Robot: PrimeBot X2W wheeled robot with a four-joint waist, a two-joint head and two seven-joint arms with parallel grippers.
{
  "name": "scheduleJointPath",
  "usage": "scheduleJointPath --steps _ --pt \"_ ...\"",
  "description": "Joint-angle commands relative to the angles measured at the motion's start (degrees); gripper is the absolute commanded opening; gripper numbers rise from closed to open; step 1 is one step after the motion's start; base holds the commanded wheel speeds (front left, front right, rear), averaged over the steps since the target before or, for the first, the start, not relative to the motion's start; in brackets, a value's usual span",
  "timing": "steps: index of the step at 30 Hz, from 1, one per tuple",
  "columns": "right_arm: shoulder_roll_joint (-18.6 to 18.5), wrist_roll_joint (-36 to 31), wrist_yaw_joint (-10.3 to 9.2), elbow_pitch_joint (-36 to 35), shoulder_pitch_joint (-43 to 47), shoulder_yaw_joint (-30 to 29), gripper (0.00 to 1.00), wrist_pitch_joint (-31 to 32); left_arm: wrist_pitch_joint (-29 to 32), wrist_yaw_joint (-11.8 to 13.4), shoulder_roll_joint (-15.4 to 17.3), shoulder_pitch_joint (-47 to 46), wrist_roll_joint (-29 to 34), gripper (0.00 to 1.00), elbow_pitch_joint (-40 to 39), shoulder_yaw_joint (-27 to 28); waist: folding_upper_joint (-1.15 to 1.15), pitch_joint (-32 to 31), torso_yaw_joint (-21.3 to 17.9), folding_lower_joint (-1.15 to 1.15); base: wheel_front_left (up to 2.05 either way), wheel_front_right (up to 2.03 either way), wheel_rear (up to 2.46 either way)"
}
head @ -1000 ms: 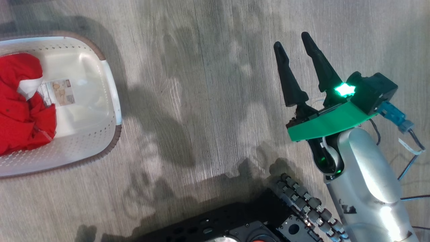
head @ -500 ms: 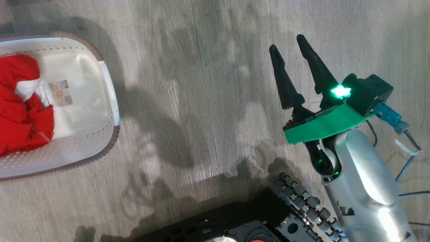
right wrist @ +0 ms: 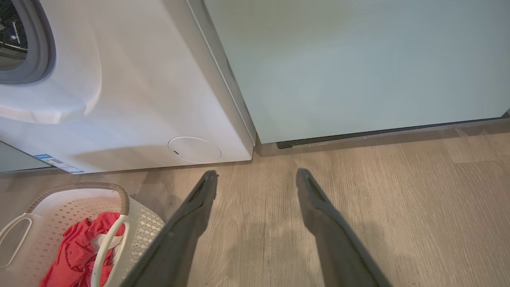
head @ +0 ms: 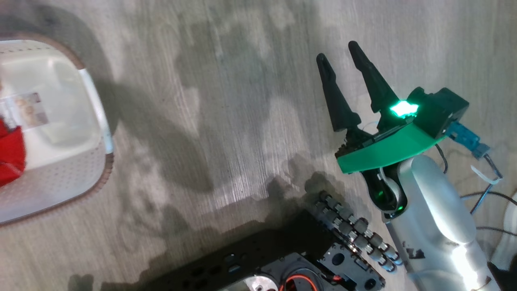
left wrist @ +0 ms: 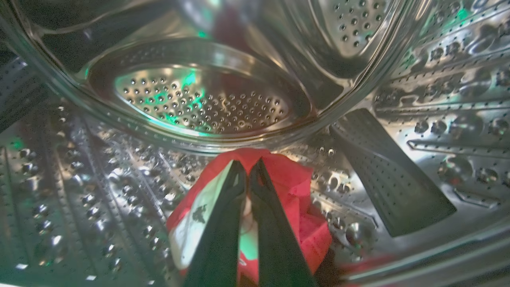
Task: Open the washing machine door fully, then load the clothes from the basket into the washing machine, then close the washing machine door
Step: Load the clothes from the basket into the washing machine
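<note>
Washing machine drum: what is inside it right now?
A red garment with a white patch lies on the perforated drum floor. The shut left gripper covers its middle, so whether it pinches fabric is hidden.

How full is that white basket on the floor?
Partly full. Red clothes lie at one end of the basket; the rest of its floor is bare.

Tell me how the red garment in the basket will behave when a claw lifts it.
Likely floppy: the red garment lies crumpled in folds in the basket, so it should drape from a pinch. Probably light for its bulk, as the fabric looks thin. It might catch on the white handle crossing it in the right wrist view.
</note>
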Motion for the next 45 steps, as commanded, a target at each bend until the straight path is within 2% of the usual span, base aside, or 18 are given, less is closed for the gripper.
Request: scheduleJointPath --steps 1,10,11,12,19,25,30,38,45 --pt "0.21 0.56 0.0 -1.68 1.06 0.96 1.0 -0.37 -0.68 -0.4 2.75 -2.46 0.28 0.0 -1.53 -0.25 0.0 1.06 -1.03 0.0 0.0 0.0 0.0" --pt "0.21 1.93 0.0 -2.01 0.73 1.82 1.0 -0.37 -4.92 -0.94 3.38 -5.51 -0.53 0.0 3.32 -0.92 0.0 2.74 -2.74 0.0 0.0 0.0 0.0" --pt "0.21 1.98 0.0 -1.98 0.7 1.8 1.0 -0.37 -5.0 -0.97 3.45 -5.67 -0.32 0.37 3.96 -1.29 0.0 2.79 -2.76 0.0 0.0 0.0 0.0" --pt "0.21 1.97 0.0 -1.97 0.66 1.72 1.0 -0.37 -4.92 -1.02 3.44 -5.85 -0.19 1.0 4.64 -1.61 0.0 2.84 -2.71 0.0 0.0 0.0 0.0" --pt "0.21 1.8 0.0 -1.74 0.3 1.45 1.0 -0.37 -7.65 -0.8 3.52 -6.91 -0.5 1.0 7.51 -2.32 0.0 2.36 -2.07 0.0 0.0 0.0 0.0" --pt "0.21 0.78 0.0 -1.58 0.0 0.36 1.0 -0.37 -9.94 -0.88 2.2 -5.53 -1.62 1.0 10.0 -2.46 0.0 -0.02 -0.79 0.0 0.0 0.0 0.0" --pt "0.21 -0.9 0.0 -0.81 0.2 -0.63 1.0 -0.37 -11.0 -0.36 1.13 -2.02 -3.47 1.0 12.77 -1.49 0.0 -3.77 0.46 0.0 0.0 0.0 0.0" --pt "0.21 -3.39 0.0 -0.03 1.18 -2.56 1.0 -0.37 -11.91 -1.17 -1.39 5.36 -4.95 1.0 14.72 -1.95 0.0 -10.16 3.43 0.0 0.0 0.0 0.0" --pt "0.21 -5.87 0.0 1.3 3.18 -3.67 1.0 -0.37 -12.28 -1.63 -4.35 14.55 -7.16 1.0 13.27 -1.34 0.0 -16.96 6.26 0.0 0.0 0.0 0.0"
